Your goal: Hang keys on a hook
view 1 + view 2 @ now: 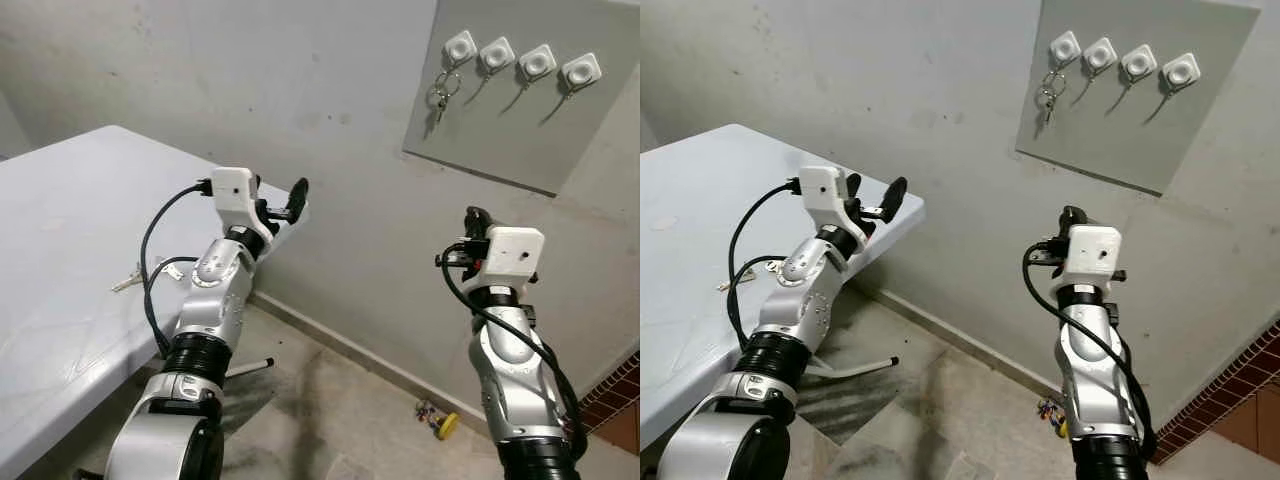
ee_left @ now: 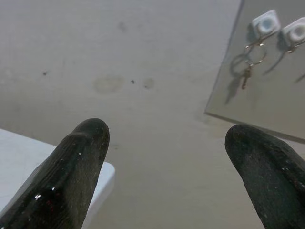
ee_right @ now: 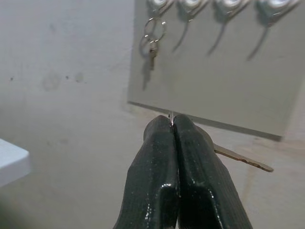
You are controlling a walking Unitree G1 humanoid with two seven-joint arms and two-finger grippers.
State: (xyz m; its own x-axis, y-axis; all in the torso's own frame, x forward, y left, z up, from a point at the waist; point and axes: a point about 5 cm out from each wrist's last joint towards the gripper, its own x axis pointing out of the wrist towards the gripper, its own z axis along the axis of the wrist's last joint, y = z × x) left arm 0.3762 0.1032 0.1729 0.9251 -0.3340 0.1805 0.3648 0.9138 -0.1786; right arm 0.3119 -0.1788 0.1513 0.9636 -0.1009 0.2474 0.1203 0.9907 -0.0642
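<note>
The right gripper [image 3: 172, 125] has its two black fingers pressed tight together, and a thin key [image 3: 243, 159] sticks out sideways from between them, with a tiny bit of its metal ring peeking out at the tips. It pinches the key by the ring end so the ring can go over a hook. In the head views this gripper is raised in front of the wall, below and well apart from the grey board [image 1: 490, 120], so the key has not reached a hook yet. The board is stuck on the wall and has four small white hooks in a row [image 1: 521, 58]. The hook nearest the robot's left [image 1: 459, 46] already has a ring with a key hanging from it [image 1: 440, 95]. The other three look free, so I think one of them is the place for this key. The left gripper [image 2: 167, 167] has its fingers wide apart and holds nothing. It is raised over the far corner of the white table [image 1: 60, 230] and points at the wall, likely just waiting out of the way. On the table, close to the left arm, lies a small metal thing [image 1: 127, 281] that may be another key, but it is too small to be sure. Something little and yellow [image 1: 447, 425] lies on the floor by the wall. The next move, I think, is to lift the right arm up to the board and line the ring up with a free hook
</note>
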